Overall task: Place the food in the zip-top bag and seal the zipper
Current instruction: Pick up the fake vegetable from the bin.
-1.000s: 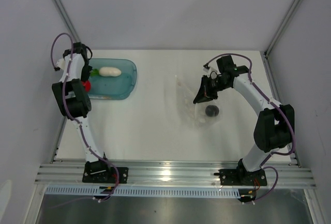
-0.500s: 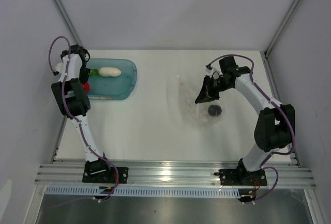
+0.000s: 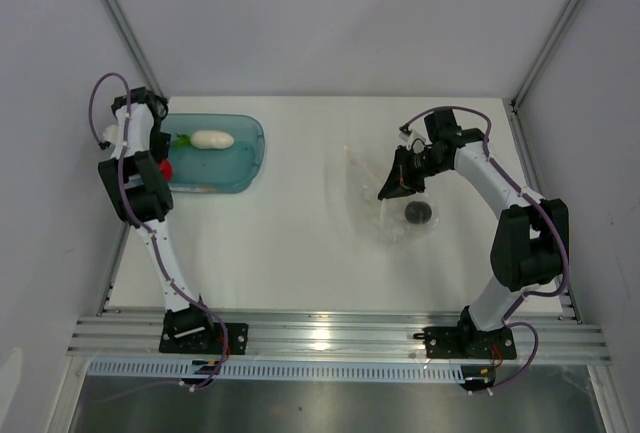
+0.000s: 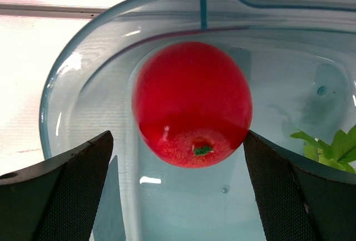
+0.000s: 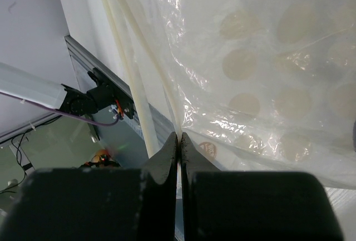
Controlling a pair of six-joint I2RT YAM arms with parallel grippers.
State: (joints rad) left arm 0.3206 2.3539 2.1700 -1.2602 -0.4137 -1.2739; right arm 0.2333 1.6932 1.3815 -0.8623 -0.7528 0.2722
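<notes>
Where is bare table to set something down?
Bare: the table between the teal tray and the zip-top bag, and the near strip before the arm bases. Crowded: the tray, with radish, tomato and left gripper; the bag, pinched by the right gripper.

Tomato (image 3: 167,166) mostly behind left arm (image 3: 135,191) — radish leaves (image 4: 332,145) cut by edge.

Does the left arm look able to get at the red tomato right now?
Probably yes: the left gripper is open, fingers either side of the tomato in the teal tray, nothing between.
</notes>
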